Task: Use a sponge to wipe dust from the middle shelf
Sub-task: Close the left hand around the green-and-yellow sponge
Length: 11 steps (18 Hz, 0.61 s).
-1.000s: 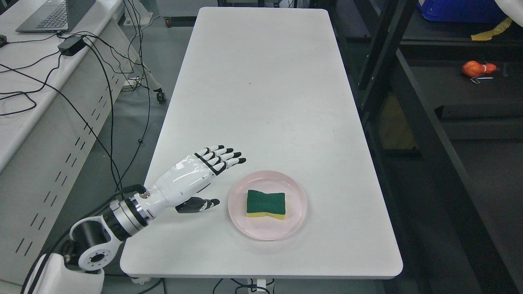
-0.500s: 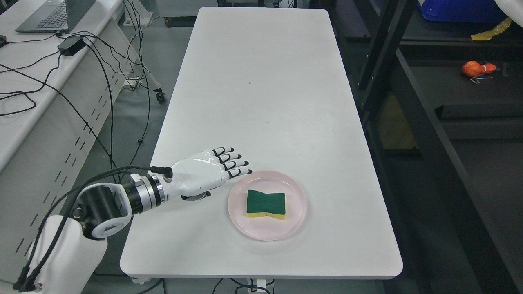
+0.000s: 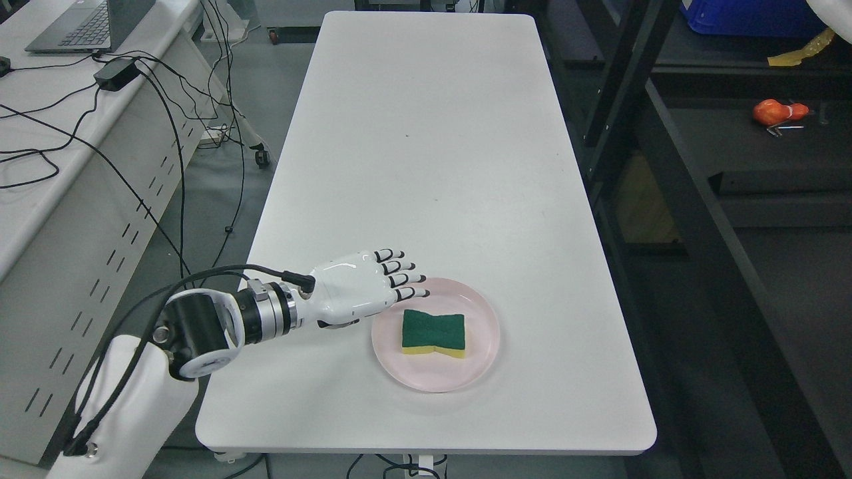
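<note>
Your left hand point(image 3: 359, 289) hovers open and empty at the pink plate point(image 3: 482, 313) rim. Centre it over the sponge point(image 3: 432, 329), then pinch the long sides squarely.

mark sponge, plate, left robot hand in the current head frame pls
sponge point(image 3: 432, 328), head view, centre of its green top face.
plate point(image 3: 480, 356), head view, bare pink surface right of the sponge.
left robot hand point(image 3: 356, 291), head view, white back of the hand, palm down at the plate's left rim.

Laptop point(image 3: 86, 25) and black cables point(image 3: 120, 126) on the left desk; orange object point(image 3: 775, 112) (shape unclear) far right
</note>
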Tool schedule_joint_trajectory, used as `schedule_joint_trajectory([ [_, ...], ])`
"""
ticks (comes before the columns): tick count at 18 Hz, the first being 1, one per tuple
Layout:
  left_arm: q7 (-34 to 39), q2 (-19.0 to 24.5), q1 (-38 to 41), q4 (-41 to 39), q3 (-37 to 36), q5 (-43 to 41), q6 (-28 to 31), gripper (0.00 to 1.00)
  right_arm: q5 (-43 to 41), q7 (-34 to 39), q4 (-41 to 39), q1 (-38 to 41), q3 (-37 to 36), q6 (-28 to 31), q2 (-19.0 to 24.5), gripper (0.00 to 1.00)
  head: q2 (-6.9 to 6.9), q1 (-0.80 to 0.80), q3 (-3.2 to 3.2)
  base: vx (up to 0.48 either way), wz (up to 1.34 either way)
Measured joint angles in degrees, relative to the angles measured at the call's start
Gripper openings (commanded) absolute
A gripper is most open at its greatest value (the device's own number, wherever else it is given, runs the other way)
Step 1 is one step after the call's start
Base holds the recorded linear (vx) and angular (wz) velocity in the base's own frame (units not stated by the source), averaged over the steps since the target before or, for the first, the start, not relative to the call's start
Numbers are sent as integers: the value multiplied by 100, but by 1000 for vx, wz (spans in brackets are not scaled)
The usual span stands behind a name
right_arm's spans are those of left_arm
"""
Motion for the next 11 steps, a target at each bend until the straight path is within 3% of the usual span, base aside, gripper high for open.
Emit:
schedule_joint_trajectory([
  [11, 14, -371, -174, 373, -440, -209, -6, 78, 0, 0, 0, 0, 0, 0, 0, 100, 0, 0, 0, 0, 0],
])
